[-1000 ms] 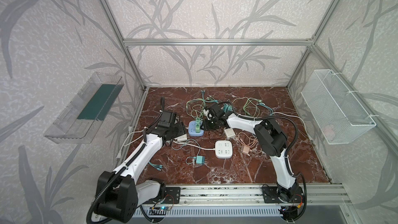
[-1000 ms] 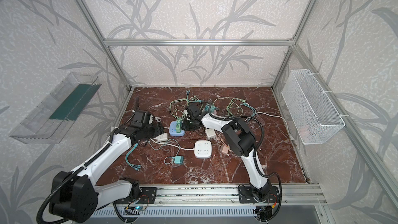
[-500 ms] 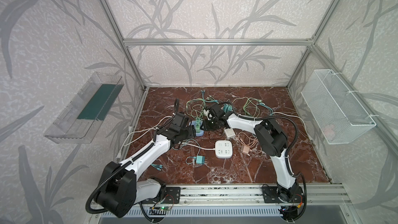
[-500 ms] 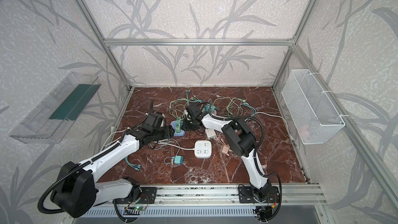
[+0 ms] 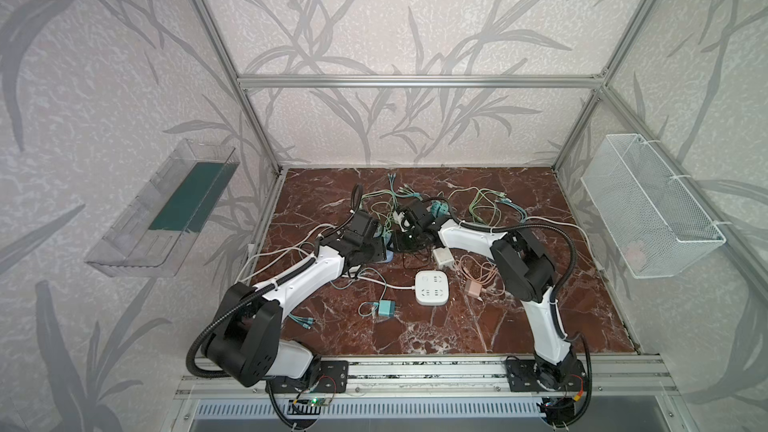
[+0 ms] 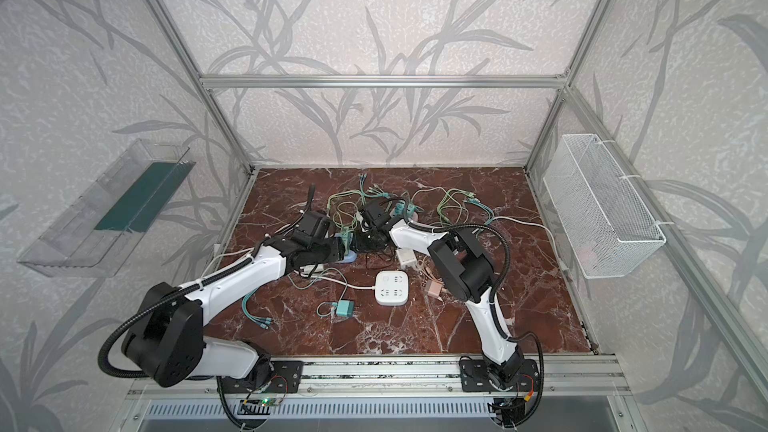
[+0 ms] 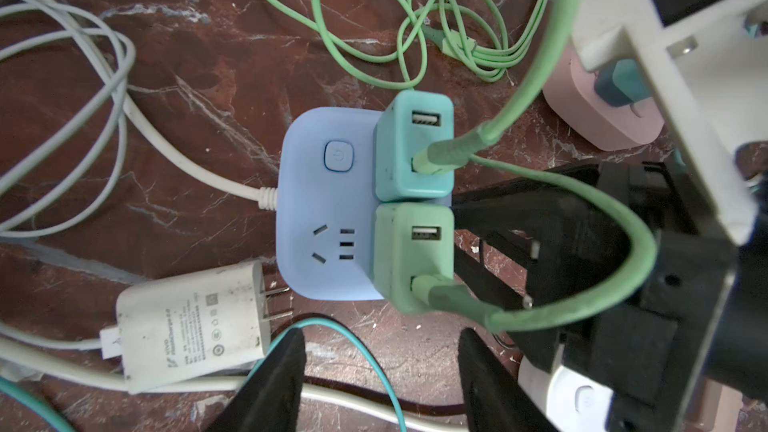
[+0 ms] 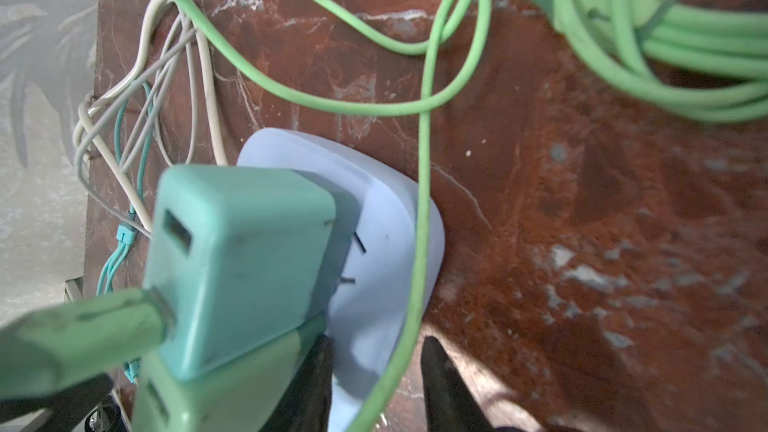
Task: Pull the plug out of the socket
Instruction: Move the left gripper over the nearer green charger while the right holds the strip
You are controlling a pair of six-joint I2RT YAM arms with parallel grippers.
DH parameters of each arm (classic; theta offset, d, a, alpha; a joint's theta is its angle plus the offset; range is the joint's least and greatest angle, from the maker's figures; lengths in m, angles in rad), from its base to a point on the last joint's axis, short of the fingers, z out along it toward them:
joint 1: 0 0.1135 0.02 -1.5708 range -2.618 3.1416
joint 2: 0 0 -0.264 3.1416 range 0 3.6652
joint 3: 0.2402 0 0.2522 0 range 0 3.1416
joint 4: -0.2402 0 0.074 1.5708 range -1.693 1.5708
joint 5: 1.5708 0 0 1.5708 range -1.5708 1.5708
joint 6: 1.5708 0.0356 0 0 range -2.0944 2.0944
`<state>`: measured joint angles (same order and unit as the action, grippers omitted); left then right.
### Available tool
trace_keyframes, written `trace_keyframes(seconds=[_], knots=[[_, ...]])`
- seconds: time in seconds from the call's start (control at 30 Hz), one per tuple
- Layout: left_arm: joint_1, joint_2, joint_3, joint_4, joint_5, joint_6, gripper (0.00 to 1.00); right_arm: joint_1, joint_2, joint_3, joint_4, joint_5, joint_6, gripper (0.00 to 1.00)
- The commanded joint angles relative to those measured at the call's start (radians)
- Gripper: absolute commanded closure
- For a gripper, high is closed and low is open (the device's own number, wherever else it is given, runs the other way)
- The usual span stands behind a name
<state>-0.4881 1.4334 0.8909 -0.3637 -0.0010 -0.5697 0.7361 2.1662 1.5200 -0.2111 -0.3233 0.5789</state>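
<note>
A pale blue socket (image 7: pixel 324 209) lies on the marble floor with two plugs side by side in it: a teal plug (image 7: pixel 411 147) and a green plug (image 7: pixel 409 255), each with a green cable. My left gripper (image 7: pixel 380 334) hovers open just beside the socket, with a thin teal cable and a white cable crossing under the gap. My right gripper (image 8: pixel 378 344) is part open at the socket's rim (image 8: pixel 382 218) next to the green plug (image 8: pixel 224 384), with a green cable running through its jaws. In both top views the two grippers (image 5: pixel 382 249) (image 6: pixel 368 243) meet over the socket (image 6: pixel 350 258).
Close to the socket lie a white charger (image 7: pixel 195 326) and a pink socket (image 7: pixel 590 110). A white power strip (image 5: pixel 432 288), a loose teal charger (image 5: pixel 386 308), a pink charger (image 5: pixel 473 288) and tangled green cables (image 5: pixel 486 205) surround the spot. Wire basket (image 5: pixel 648 209) on the right wall.
My left arm has swung in from the left, and its gripper now hangs by the socket, jaws a little narrower. The right arm has stayed put.
</note>
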Motion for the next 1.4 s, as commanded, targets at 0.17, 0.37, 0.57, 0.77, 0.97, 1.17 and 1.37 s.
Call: trace_keyframes(seconds=[0.17,0.37,0.57,0.77,0.97,1.17,1.37], knots=[[-0.031,0.096,0.083,-0.031,-0.061,0.005,0.45,-0.01,-0.024,-0.041,-0.081,0.023,-0.005,0.63],[-0.043,0.143,0.122,-0.049,-0.096,0.007,0.5,-0.014,-0.022,-0.049,-0.075,0.021,-0.004,0.64],[-0.056,0.165,0.137,-0.06,-0.128,0.007,0.53,-0.018,-0.019,-0.063,-0.065,0.014,0.001,0.63],[-0.063,0.194,0.154,-0.067,-0.135,0.008,0.56,-0.021,-0.018,-0.07,-0.057,0.013,0.006,0.63],[-0.066,0.211,0.161,-0.075,-0.149,0.008,0.57,-0.024,-0.009,-0.073,-0.041,-0.002,0.017,0.63],[-0.067,0.225,0.175,-0.069,-0.141,0.013,0.63,-0.027,0.006,-0.073,-0.009,-0.025,0.043,0.63],[-0.067,0.23,0.174,-0.064,-0.133,0.02,0.71,-0.027,0.006,-0.078,0.007,-0.028,0.053,0.63]])
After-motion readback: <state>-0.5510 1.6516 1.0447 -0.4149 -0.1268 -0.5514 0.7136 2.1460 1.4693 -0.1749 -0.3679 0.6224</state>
